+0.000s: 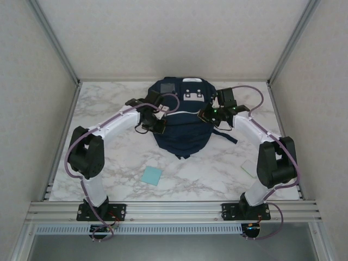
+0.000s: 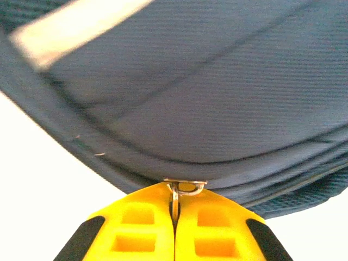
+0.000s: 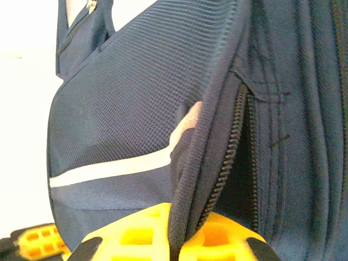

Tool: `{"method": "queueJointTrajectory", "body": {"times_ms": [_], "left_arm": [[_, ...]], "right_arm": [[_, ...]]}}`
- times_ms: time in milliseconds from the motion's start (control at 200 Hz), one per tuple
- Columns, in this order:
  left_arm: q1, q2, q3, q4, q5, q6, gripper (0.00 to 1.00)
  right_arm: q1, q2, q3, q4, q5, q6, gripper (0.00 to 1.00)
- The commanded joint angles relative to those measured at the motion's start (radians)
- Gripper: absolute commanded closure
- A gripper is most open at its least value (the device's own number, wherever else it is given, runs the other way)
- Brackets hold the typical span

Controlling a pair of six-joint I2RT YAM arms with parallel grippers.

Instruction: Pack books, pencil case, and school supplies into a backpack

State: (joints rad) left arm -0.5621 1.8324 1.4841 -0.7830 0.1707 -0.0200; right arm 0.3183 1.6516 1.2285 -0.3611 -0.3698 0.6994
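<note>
Marble-patterned table [image 1: 109, 179] fills the lower half of the top view, boxed in by pale walls [image 1: 32, 81] and aluminium rails. Dead centre, toward the back, lies the backpack [image 1: 182, 130], a rounded navy heap of fine ribbed weave with white stripes [image 3: 109, 168].

Both arms curve in to its flanks and cover part of its sides. The left gripper [image 2: 175, 204], its yellow plastic jaws pressed together, pinches a small metal zip pull [image 2: 185, 187] at the bag's piped lower edge. The right gripper [image 3: 182, 220] is clamped on a thick fold of the backpack's fabric beside a gaping zip, whose dark teeth [image 3: 228, 157] run up the middle of the frame.

On bare marble at lower centre sits a flat light-blue square pad [image 1: 151, 175], well apart from the bag. At lower right a green book [image 1: 248, 169] shows one pale corner beside the right arm's elbow.
</note>
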Motion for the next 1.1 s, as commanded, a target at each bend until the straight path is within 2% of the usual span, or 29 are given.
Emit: {"method": "queueJointTrajectory", "body": {"times_ms": [0, 90, 210, 395, 606, 831, 991, 1091], "left_arm": [[0.047, -0.057, -0.013, -0.1, -0.12, 0.14, 1.0], [0.08, -0.06, -0.029, -0.053, -0.202, 0.225, 1.0], [0.13, -0.046, -0.029, -0.01, -0.197, 0.355, 1.0], [0.175, -0.067, -0.124, 0.189, -0.129, 0.608, 1.0], [0.261, 0.072, 0.047, 0.116, -0.053, 0.689, 1.0], [0.272, 0.156, 0.126, 0.272, -0.097, 0.639, 0.99], [0.272, 0.257, 0.259, 0.278, -0.301, 0.504, 0.91], [0.272, 0.26, 0.293, 0.27, -0.344, 0.403, 0.83]], "right_arm": [[-0.022, 0.033, 0.09, -0.096, -0.037, -0.226, 1.0], [-0.028, 0.074, 0.134, -0.169, -0.042, -0.326, 1.0], [-0.037, 0.1, 0.163, -0.213, -0.068, -0.411, 1.0], [-0.039, 0.103, 0.188, -0.247, -0.148, -0.522, 1.0], [-0.04, 0.119, 0.22, -0.31, -0.222, -0.641, 1.0], [-0.038, 0.129, 0.221, -0.352, -0.242, -0.704, 1.0], [-0.035, 0.126, 0.214, -0.348, -0.245, -0.703, 1.0], [-0.027, 0.115, 0.213, -0.333, -0.231, -0.693, 1.0]]}}
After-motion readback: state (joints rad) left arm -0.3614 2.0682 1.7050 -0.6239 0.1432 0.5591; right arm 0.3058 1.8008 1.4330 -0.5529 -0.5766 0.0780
